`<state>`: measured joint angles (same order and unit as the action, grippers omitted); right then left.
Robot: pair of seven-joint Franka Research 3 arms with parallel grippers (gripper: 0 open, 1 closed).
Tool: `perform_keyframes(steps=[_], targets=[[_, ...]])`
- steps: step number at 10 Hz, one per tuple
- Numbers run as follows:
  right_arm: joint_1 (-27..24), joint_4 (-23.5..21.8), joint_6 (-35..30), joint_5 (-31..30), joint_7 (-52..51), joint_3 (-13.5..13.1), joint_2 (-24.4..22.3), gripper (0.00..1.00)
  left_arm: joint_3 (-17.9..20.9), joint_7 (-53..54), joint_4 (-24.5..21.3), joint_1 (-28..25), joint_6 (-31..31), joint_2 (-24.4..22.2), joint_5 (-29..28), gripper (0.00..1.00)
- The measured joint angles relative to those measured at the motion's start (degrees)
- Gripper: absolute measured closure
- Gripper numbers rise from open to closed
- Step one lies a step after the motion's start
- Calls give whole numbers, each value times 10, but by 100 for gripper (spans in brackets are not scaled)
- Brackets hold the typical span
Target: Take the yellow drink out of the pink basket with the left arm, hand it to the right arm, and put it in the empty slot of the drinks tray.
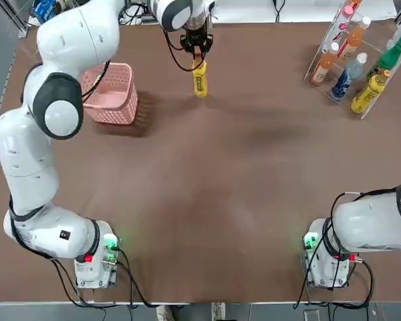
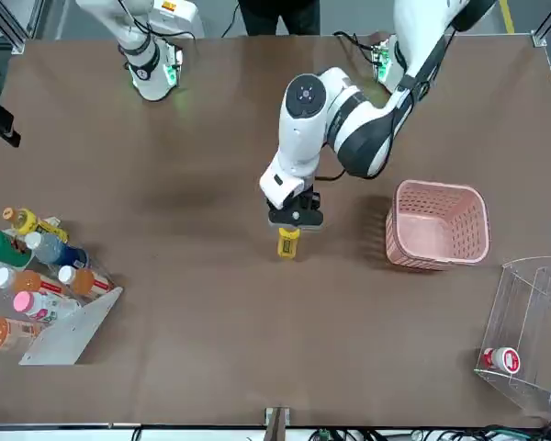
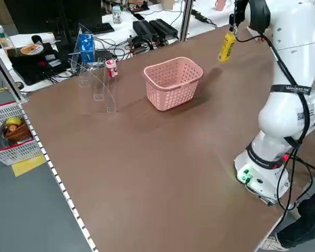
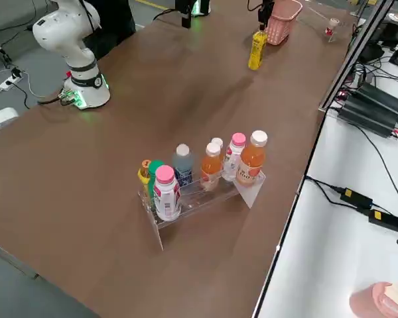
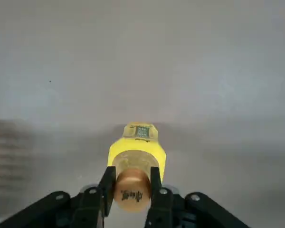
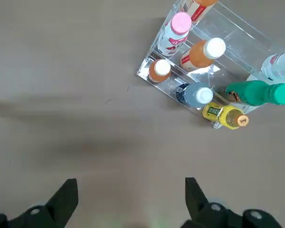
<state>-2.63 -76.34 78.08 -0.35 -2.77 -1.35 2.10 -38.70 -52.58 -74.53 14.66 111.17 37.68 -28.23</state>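
While the left gripper [image 1: 199,59] clamps the yellow drink [image 1: 200,81] by its cap, the bottle hangs upright. The right gripper [image 6: 128,199], spread wide and empty, sits well apart, near its own base.

Clear acrylic drinks rack [image 4: 205,192] stands on the brown tabletop [image 4: 119,132], filled with capped bottles. Farther off, a slim yellow plastic bottle [image 4: 256,50] hangs upright near the small pink lattice basket [image 4: 285,20]. White arm base [image 4: 76,59] at left.
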Motion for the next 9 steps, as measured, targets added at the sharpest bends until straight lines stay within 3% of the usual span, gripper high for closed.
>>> perform_keyframes(steps=[9], targets=[[0, 0, 0, 0, 0, 0, 0, 0, -2, -20, 4, 18, 23, 34, -34, 67]])
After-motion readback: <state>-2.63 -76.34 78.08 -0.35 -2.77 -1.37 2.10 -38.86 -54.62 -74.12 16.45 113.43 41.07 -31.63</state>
